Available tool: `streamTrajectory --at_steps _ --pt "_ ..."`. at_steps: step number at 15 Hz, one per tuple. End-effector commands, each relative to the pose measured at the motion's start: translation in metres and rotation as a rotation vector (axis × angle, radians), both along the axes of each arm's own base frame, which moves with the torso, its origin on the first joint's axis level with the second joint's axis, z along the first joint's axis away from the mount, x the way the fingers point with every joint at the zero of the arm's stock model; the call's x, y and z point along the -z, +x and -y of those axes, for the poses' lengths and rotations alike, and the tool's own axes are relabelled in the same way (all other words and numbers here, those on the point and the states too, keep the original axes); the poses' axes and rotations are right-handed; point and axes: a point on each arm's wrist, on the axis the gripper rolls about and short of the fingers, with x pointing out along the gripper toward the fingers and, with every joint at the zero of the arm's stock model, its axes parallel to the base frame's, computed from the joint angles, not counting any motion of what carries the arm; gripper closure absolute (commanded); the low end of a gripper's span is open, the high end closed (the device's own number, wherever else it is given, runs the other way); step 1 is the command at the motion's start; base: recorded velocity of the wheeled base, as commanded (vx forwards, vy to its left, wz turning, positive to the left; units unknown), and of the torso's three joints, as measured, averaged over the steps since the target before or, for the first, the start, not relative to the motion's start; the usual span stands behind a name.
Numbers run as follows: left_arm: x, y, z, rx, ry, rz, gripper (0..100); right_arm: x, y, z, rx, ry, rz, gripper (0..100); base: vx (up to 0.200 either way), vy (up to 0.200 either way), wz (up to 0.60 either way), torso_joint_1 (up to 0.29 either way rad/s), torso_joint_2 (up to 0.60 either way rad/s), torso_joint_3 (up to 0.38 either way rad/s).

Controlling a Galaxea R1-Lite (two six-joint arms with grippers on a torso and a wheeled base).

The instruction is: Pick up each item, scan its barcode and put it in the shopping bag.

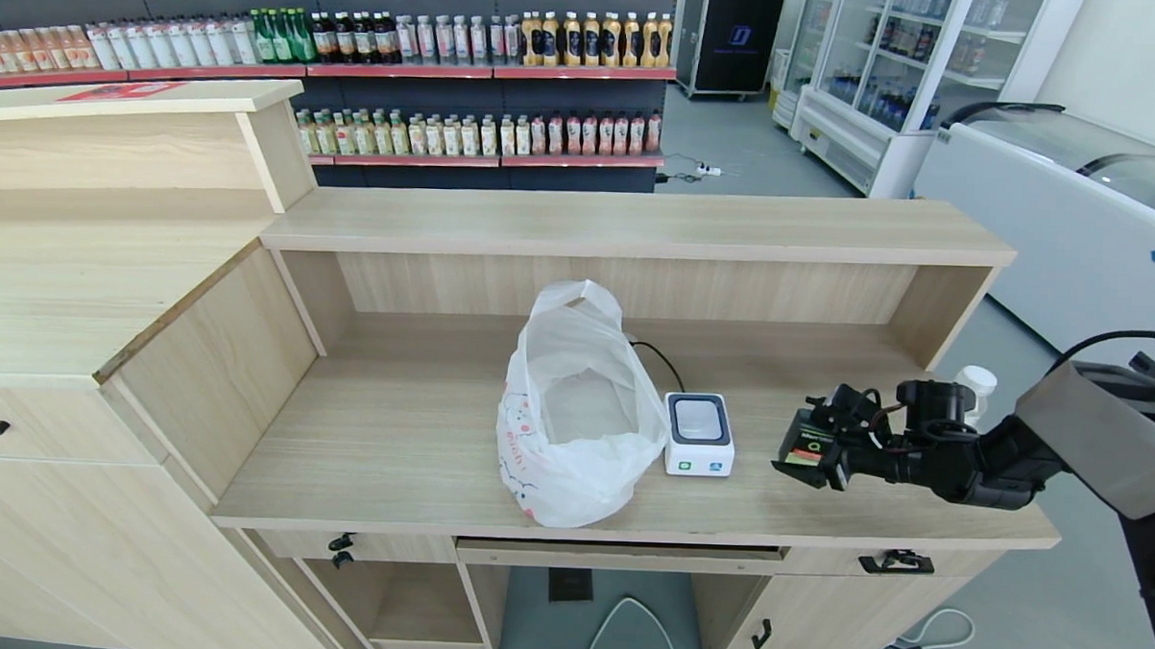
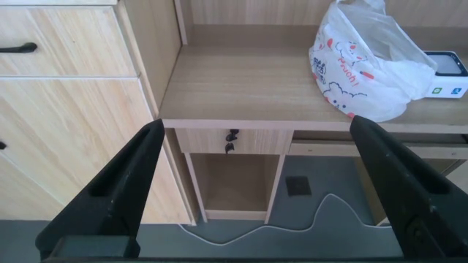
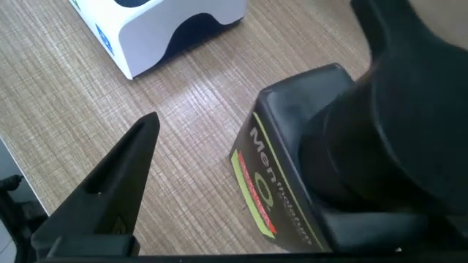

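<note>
Right fingers (image 3: 110, 197) spread wide, one clear of box (image 3: 285, 175) | box low at tabletop (image 1: 391, 433), just right of scanner (image 1: 699, 432), bag (image 1: 574, 411) beyond | left fingers (image 2: 124, 183) open, above and in front of tabletop | judged: centre box, close squarely on plain sides, keep barcode uncovered.

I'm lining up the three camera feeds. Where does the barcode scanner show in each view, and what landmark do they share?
Head view: the barcode scanner is mid-counter, beside the shopping bag on its right.
Left wrist view: the barcode scanner peeks out from behind the shopping bag.
Right wrist view: the barcode scanner stands on the counter past the black box.
Shared landmark: the wooden counter top.
</note>
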Motion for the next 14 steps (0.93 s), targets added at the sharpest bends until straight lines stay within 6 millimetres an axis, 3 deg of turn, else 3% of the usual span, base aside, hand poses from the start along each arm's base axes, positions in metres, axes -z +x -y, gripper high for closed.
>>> streamTrajectory --at_steps 1,2,6,8,11,12,14 --pt "0.0 0.0 0.0 0.0 0.0 0.0 0 0.005 0.0 -0.002 -0.005 -0.001 -0.008 0 0.0 0.0 0.0 0.0 0.0 0.0" --pt "0.0 0.0 0.0 0.0 0.0 0.0 0 0.005 0.0 -0.002 -0.006 -0.003 -0.006 100 0.0 0.0 0.0 0.0 0.0 0.0" --pt "0.0 0.0 0.0 0.0 0.0 0.0 0 0.006 -0.001 -0.001 -0.011 -0.026 -0.003 100 0.0 0.0 0.0 0.0 0.0 0.0" --pt "0.0 0.0 0.0 0.0 0.0 0.0 0 -0.009 -0.002 0.006 -0.029 -0.091 0.078 100 0.0 0.0 0.0 0.0 0.0 0.0" --pt "0.0 0.0 0.0 0.0 0.0 0.0 0 -0.046 -0.015 0.023 -0.037 -0.188 0.197 100 0.0 0.0 0.0 0.0 0.0 0.0" --pt "0.0 0.0 0.0 0.0 0.0 0.0 0 -0.077 -0.031 0.038 -0.019 -0.243 0.266 100 0.0 0.0 0.0 0.0 0.0 0.0" --pt "0.0 0.0 0.0 0.0 0.0 0.0 0 -0.117 -0.067 0.048 0.0 -0.309 0.326 100 0.0 0.0 0.0 0.0 0.0 0.0"
